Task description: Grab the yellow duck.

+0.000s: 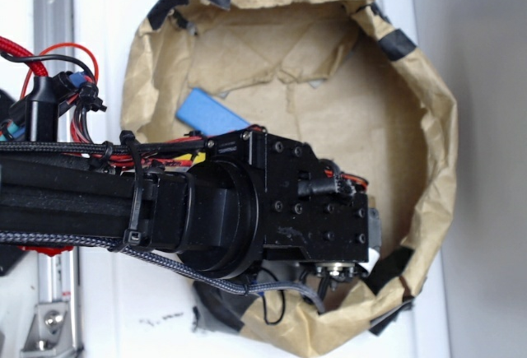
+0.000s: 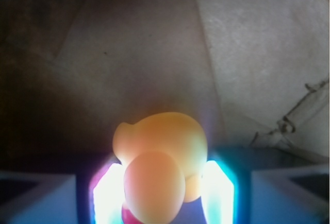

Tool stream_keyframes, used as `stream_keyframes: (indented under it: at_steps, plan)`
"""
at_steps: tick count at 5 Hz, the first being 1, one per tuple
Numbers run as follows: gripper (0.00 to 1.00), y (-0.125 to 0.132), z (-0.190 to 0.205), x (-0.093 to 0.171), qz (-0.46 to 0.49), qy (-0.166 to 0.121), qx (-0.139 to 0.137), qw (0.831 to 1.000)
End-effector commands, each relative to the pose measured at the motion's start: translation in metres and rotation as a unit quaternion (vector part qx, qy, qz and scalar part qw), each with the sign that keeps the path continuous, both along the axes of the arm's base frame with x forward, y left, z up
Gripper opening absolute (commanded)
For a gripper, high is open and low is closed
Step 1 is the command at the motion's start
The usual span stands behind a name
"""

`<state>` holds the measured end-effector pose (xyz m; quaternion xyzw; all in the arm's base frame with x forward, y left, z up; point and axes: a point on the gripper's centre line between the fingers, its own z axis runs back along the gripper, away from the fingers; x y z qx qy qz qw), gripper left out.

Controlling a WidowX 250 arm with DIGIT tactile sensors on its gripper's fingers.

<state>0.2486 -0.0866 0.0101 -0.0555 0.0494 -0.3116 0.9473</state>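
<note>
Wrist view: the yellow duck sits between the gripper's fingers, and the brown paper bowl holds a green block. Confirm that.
Wrong in one respect: the block is blue, as the exterior view shows. The rest stands: the yellow duck sits between the gripper fingers, inside the brown paper bowl.

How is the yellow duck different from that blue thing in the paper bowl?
The yellow duck is round and bulgy; the blue block is flat with straight edges. The duck is yellow, the block blue. The duck sits between the gripper fingers; the block lies free on the brown paper, partly hidden by the arm.
</note>
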Motion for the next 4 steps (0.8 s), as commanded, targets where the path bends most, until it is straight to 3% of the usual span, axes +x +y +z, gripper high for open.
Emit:
stream_keyframes:
  at_steps: [1, 2, 3, 4]
  plan:
    - [0.00, 0.070, 0.071, 0.023, 0.124, -0.131, -0.037, 0.983]
    - [0.00, 0.095, 0.119, 0.025, 0.164, -0.167, -0.059, 0.970]
    - [0.00, 0.100, 0.142, 0.032, 0.200, -0.155, -0.035, 0.967]
    - [0.00, 0.090, 0.136, 0.042, 0.185, -0.131, -0.034, 0.973]
